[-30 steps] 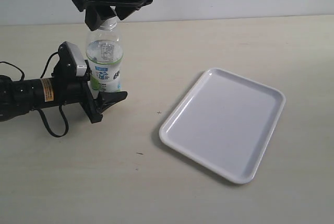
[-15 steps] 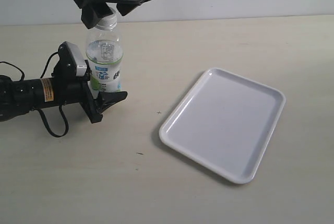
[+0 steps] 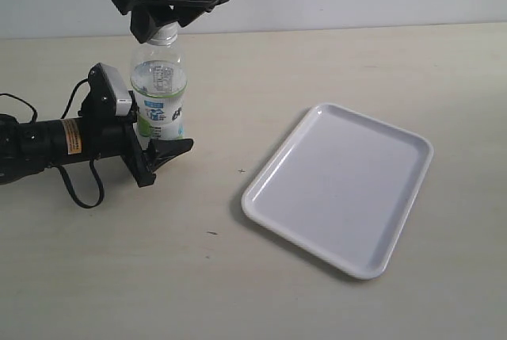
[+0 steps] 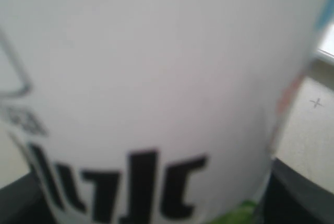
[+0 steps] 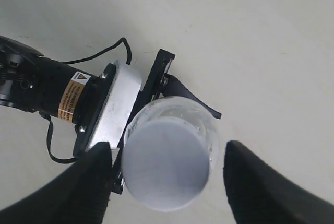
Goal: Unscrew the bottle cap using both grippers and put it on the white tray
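Straddling the bottle cap, the right gripper hangs over the bottle neck with its jaws apart: one finger lies just beside the cap's edge and the other leaves a visible gap, so no firm hold on the cap shows. This stance centres the jaws on the cap, ready to close and twist. The cap sits on the neck of the bottle, directly beneath this gripper; whether its thread is already loosened cannot be told. Further down, the left gripper is clamped on the bottle's labelled lower body, its arm lying low along the table. The judged purpose is to keep the bottle upright and stop it turning with the cap. The white tray lies flat on the table, well apart from both grippers, on the side of the bottle away from the left arm, leaving an unobstructed path for delivering the cap
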Robot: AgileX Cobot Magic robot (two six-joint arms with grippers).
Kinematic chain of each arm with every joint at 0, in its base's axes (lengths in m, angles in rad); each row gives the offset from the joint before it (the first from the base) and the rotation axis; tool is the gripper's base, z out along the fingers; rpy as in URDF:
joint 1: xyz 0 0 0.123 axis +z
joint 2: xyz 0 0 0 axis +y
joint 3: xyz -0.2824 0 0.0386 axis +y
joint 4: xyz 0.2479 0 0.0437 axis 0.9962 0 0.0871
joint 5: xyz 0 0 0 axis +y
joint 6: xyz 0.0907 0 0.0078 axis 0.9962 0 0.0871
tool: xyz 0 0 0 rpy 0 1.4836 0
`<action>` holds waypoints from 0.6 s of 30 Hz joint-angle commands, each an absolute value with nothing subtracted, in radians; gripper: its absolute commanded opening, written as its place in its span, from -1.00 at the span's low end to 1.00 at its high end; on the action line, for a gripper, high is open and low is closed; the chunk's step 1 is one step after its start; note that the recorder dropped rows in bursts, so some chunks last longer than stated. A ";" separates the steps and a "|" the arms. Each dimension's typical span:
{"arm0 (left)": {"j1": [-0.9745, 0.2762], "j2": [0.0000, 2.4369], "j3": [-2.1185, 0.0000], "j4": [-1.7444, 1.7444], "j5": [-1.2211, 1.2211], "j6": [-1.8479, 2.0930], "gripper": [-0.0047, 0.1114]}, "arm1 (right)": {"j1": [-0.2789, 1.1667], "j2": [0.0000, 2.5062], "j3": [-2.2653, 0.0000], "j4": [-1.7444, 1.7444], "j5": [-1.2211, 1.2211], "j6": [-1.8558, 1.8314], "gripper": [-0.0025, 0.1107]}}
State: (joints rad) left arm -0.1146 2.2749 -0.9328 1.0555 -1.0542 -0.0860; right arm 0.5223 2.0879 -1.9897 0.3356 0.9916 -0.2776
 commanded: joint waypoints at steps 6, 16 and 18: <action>-0.115 2.277 -0.934 1.062 -1.008 -0.087 -0.92 | 0.524 2.079 -1.997 0.330 0.992 -0.286 -0.04; -0.115 2.277 -0.934 1.062 -1.008 -0.087 -0.92 | 0.524 2.079 -1.997 0.330 0.998 -0.331 -0.46; -0.115 2.277 -0.934 1.062 -1.008 -0.087 -0.92 | 0.524 2.079 -1.997 0.330 0.998 -0.347 -0.62</action>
State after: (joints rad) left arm -0.1146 2.2749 -0.9328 1.0555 -1.0542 -0.0876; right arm 0.5223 2.0879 -1.9897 0.3356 0.9954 -0.3133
